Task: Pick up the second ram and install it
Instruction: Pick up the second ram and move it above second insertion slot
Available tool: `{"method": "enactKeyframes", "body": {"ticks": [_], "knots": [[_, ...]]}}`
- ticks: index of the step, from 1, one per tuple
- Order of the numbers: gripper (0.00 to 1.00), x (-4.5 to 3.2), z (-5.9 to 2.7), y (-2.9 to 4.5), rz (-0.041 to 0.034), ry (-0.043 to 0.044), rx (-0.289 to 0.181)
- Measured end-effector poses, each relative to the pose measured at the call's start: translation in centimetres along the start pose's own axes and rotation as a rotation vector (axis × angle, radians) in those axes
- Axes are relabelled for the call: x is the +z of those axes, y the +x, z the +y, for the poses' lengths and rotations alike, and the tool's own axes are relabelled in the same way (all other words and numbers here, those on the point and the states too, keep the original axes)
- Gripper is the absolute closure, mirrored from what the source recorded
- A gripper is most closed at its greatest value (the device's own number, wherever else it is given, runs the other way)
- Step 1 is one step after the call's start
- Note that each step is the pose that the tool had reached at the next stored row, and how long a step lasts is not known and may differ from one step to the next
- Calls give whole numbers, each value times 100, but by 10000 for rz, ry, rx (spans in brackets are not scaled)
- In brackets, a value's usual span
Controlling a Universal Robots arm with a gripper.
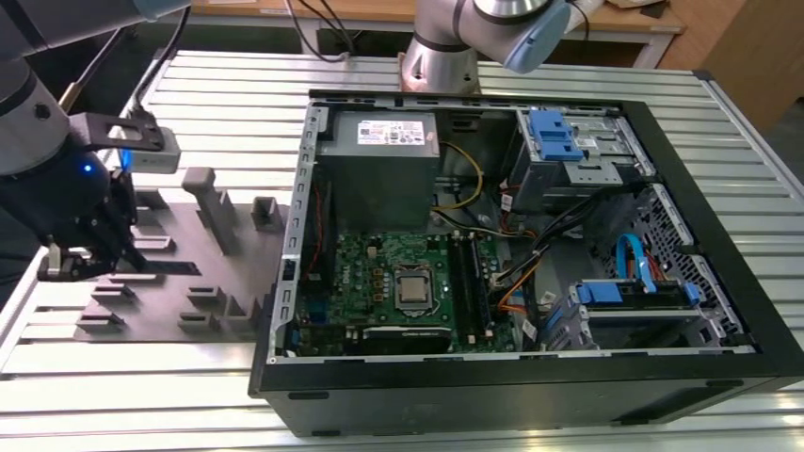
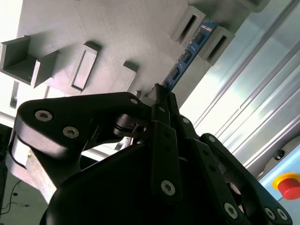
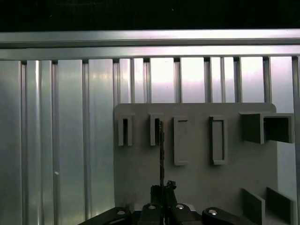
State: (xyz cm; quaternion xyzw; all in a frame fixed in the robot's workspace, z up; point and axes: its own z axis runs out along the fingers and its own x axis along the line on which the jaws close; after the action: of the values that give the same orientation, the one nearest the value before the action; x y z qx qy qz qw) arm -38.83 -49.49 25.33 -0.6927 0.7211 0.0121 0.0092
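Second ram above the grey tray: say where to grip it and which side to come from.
Pinch the second ram across its two flat faces, at the end clear of the slotted blocks, coming from above onto its upper long edge. It is held on edge above the grey tray, leaving that thin edge free. The gripper is shut there.

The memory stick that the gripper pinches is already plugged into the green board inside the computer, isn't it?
Not quite. The gripper does pinch the second ram, but the stick is held above the grey tray, clear of its upright blocks, not in the green board. The second wrist view shows this.
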Motion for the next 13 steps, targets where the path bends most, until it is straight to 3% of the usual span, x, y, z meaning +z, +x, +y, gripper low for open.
{"method": "enactKeyframes", "body": {"ticks": [13], "knots": [[86,-167,1,-5,0,0,0]]}}
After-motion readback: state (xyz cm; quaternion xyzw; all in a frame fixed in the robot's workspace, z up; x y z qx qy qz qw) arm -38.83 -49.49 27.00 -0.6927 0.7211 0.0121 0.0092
